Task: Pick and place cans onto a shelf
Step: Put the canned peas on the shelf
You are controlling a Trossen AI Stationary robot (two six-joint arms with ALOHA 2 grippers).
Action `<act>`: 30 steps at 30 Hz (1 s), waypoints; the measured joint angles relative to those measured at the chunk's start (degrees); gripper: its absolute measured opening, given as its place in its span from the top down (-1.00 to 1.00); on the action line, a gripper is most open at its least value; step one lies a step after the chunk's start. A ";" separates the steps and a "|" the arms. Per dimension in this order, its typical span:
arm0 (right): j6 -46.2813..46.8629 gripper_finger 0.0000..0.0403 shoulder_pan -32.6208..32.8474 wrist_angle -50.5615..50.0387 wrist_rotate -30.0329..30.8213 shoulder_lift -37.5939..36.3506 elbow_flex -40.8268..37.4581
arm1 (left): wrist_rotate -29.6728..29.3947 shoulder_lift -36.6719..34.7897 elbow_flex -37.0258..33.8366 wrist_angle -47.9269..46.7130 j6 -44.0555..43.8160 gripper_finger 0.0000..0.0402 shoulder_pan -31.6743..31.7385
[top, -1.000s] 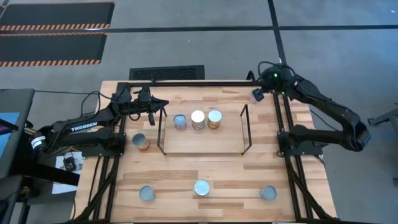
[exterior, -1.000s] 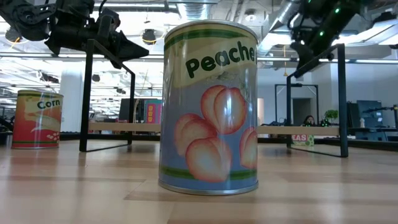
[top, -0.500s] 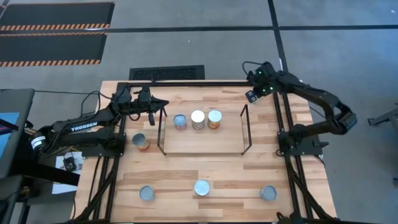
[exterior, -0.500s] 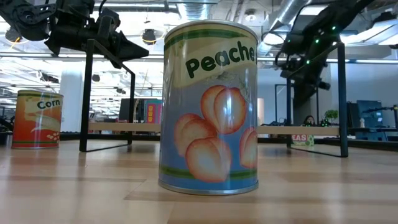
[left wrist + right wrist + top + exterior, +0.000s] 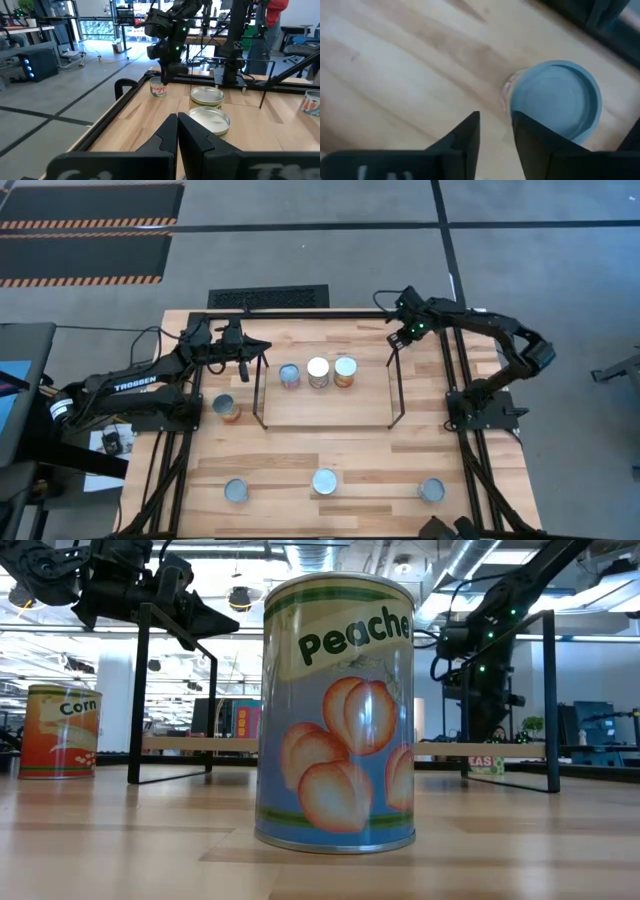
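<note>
The step in hand looks like the reach for the next can. The right pincer (image 5: 403, 335) hangs over the far right corner of the worktop (image 5: 300, 450), just outside the shelf's (image 5: 330, 408) right wire end. Its fingers are parted a little and hold nothing. The target can (image 5: 555, 100) stands on the worktop just off to one side of them, not between them.

That can is upright: lid to the ceiling, long axis vertical, label facing sideways.

To my eye the pincer must next centre over the lid, spread wider than the can, then come down around its sides.

Three cans (image 5: 318, 372) already stand in a row on the shelf. The left pincer (image 5: 240, 350) waits at the shelf's left end, closed and empty.
</note>
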 joint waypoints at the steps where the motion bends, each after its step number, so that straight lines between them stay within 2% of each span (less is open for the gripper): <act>1: 0.13 0.25 0.02 0.54 0.41 0.41 0.05 | 0.00 0.00 0.00 0.00 0.00 1.00 0.00; 5: -0.15 0.23 0.02 2.41 2.36 0.86 0.04 | -0.02 0.00 0.00 0.04 0.00 1.00 0.00; 11: -1.17 0.39 -0.02 2.60 5.08 0.93 -0.02 | -0.02 0.00 0.00 0.09 0.00 1.00 0.00; 15: -1.23 0.42 0.19 2.19 5.76 0.95 0.62 | -0.03 0.00 0.00 0.10 0.00 1.00 0.00; 25: -1.88 0.22 -0.43 1.76 6.92 0.93 2.33 | -0.05 0.00 0.02 -0.21 0.00 1.00 -0.01; 30: -2.83 0.21 -0.39 2.63 6.73 0.93 0.97 | -0.35 0.00 0.02 -0.33 0.00 1.00 -0.02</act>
